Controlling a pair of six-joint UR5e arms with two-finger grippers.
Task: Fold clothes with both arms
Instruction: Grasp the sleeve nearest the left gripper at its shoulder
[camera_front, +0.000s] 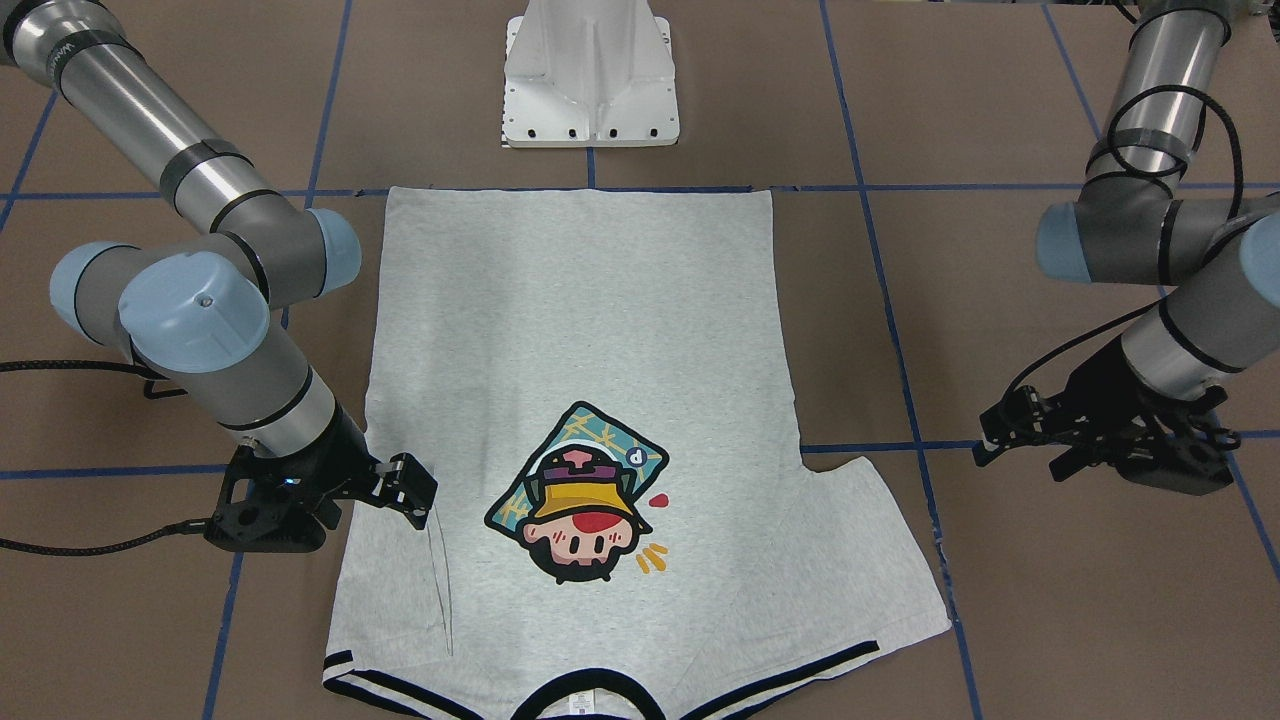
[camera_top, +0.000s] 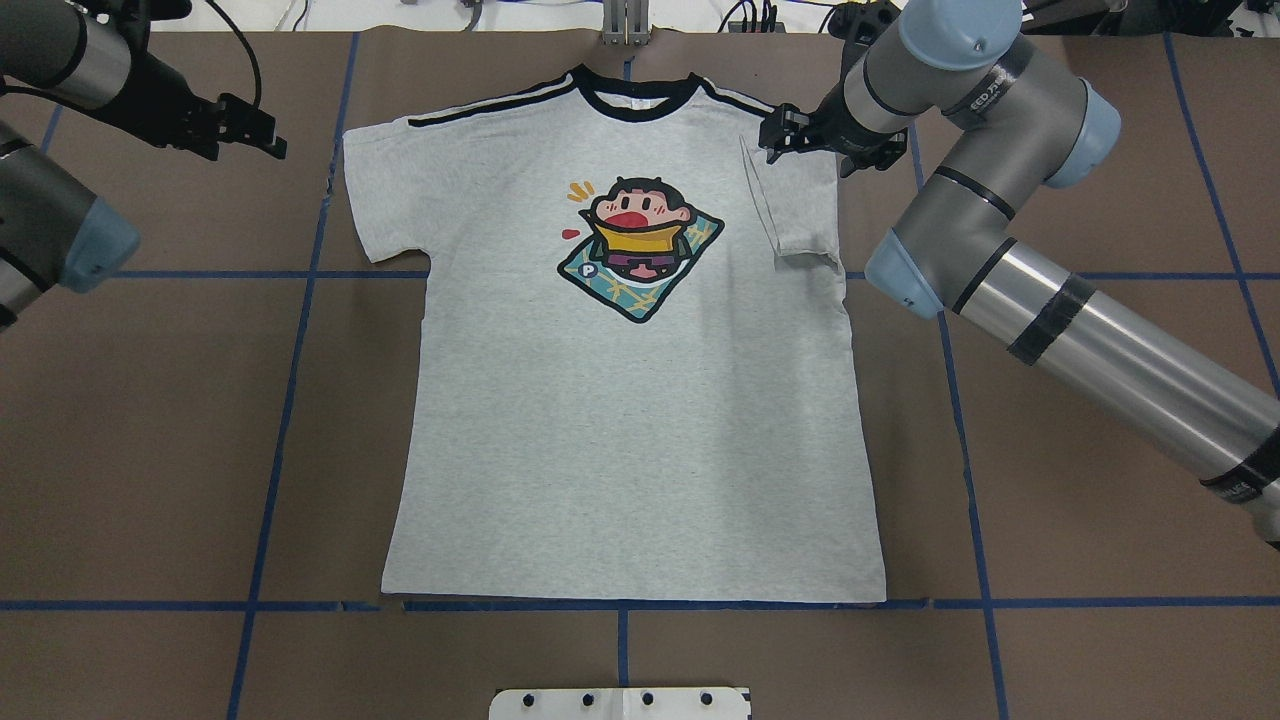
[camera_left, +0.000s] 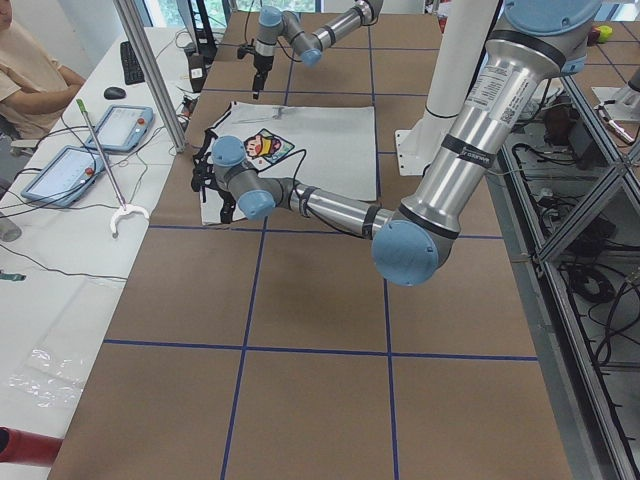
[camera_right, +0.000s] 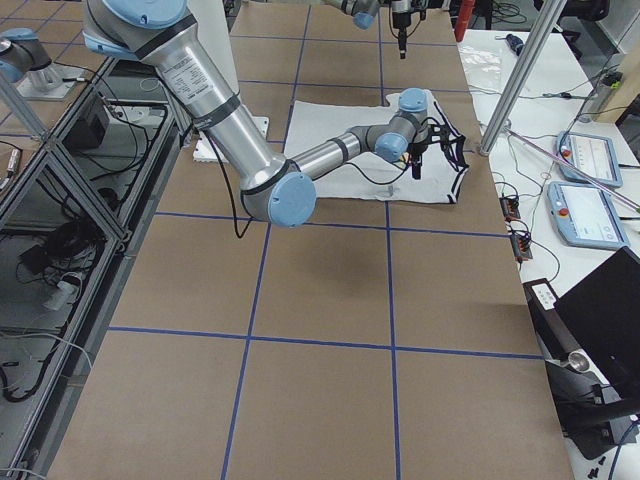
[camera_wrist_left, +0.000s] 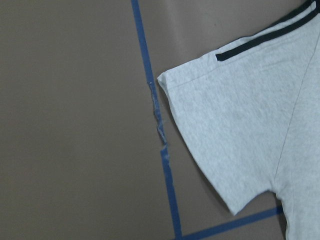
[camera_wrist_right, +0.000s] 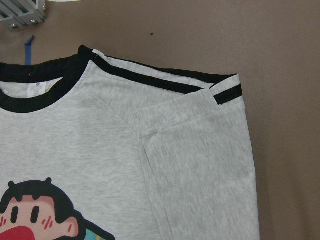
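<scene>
Left gripper: out on the left over bare table, fingers spread apart, nothing between them.
Gap to cloth: clear of the shirt, near the spread sleeve but not touching it.
Shirt: flat in the middle of the table, print up, collar at the far edge, hem toward the robot's base.
Spread sleeve: lies flat and open, its corner beside a blue tape line.
Folded sleeve: on the right, turned in over the chest, striped cuff up at the shoulder.
Right gripper: right over that folded sleeve's shoulder end, at the shirt's edge.
Right fingers: parted, gripping no cloth; the tips are clear of the fabric.
</scene>
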